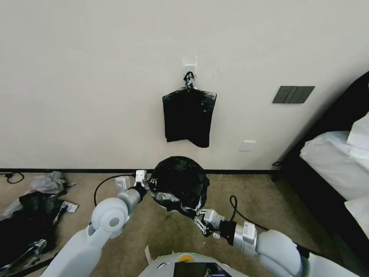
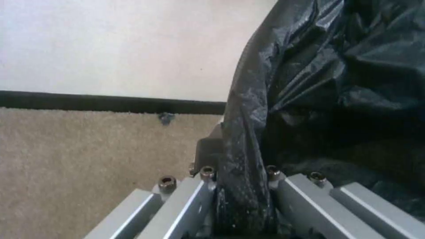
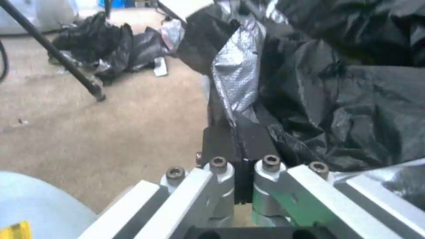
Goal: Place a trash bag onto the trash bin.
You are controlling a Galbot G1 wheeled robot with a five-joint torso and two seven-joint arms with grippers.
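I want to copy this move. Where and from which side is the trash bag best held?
By its thin rim, from two opposite sides: the left gripper pinches the trash bag at its left edge, the right gripper the near edge, probably keeping its mouth open.

This is a bedroom, in a home or a hotel room. A bed with white sheets and pillows [image 1: 338, 161] stands on a dark frame along the right side. The floor is covered with beige short-pile carpet [image 1: 246, 192], edged by a dark skirting board [image 1: 57, 170] under a plain cream-white painted wall [image 1: 96, 77]. On the wall sit a dark grey panel of switches [image 1: 293, 94] and a white socket plate [image 1: 247, 146]. A flat sheaf of black plastic bags [image 1: 188, 117] hangs from a small white wall hook [image 1: 190, 63]. A heap of black and grey plastic litter [image 1: 30, 207] lies on the carpet at the left.
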